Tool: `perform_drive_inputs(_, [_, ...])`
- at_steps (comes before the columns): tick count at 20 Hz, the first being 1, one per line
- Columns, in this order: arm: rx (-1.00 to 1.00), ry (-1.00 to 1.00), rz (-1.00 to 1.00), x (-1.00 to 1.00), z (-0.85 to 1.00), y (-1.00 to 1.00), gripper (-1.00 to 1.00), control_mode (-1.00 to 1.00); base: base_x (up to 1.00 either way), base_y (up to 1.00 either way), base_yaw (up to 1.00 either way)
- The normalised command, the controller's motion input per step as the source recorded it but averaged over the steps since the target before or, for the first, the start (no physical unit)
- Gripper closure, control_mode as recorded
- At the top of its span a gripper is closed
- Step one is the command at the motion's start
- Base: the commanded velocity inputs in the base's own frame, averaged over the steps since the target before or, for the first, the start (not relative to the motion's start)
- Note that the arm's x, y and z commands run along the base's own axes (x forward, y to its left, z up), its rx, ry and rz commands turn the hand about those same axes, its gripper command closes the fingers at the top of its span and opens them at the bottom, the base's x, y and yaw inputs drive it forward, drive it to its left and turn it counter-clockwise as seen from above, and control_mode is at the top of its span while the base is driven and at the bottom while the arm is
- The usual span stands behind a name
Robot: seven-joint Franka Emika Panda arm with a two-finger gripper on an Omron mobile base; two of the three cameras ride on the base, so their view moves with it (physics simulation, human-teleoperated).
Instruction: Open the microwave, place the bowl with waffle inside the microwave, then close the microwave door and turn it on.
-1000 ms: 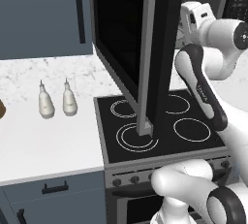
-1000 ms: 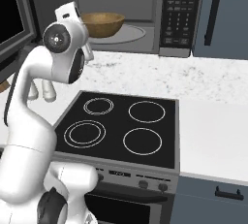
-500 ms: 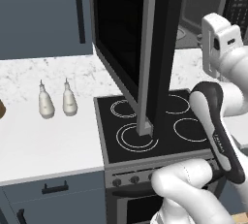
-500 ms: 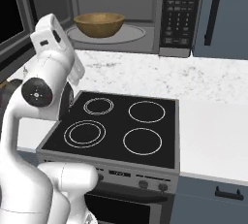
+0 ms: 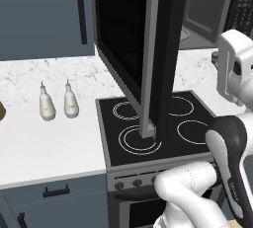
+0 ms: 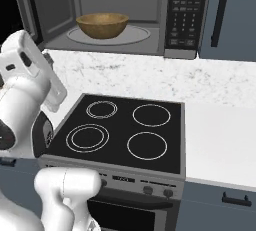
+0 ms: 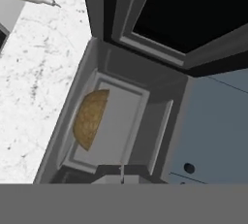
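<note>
Now the bowl sits inside the microwave, on the pale round plate near the middle of the grey floor. From my hand camera I see only its tan outer side against the cavity wall, so I cannot tell whether the waffle is in it. The door stands swung wide, its edge hanging out over the front left corner of the stovetop. My gripper's tips are not clear at the bottom of my view, so I cannot tell how far open it is; nothing seems to be held.

As I judge it, closing the door is the step in hand. I should get behind the door's outer face near its free edge and push it in a steady arc toward the opening, keeping my wrist clear of the frame. After that comes the keypad at the microwave's right side.

Two bottles stand on the counter left of the stove, well away from that sweep.
</note>
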Motion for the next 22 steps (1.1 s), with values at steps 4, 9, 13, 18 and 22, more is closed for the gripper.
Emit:
perform_drive_inputs(4, [0.0,0.03,0.0,-1.0,0.0,0.51,1.0,-1.0,0.0,0.0,0.0])
perform_drive_inputs(9, [-0.05,-0.01,0.0,-1.0,-0.02,0.76,1.0,-1.0,0.0,0.0,0.0])
perform_drive_inputs(13, [-0.14,0.0,-0.1,-1.0,-0.13,1.0,1.0,-1.0,0.0,0.0,0.0])
perform_drive_inputs(18, [-0.09,0.0,-0.12,-0.91,-0.01,0.96,1.0,-1.0,0.0,0.0,0.0])
perform_drive_inputs(22, [-0.12,0.06,-0.23,-0.19,-0.08,1.0,1.0,-1.0,0.0,0.0,0.0])
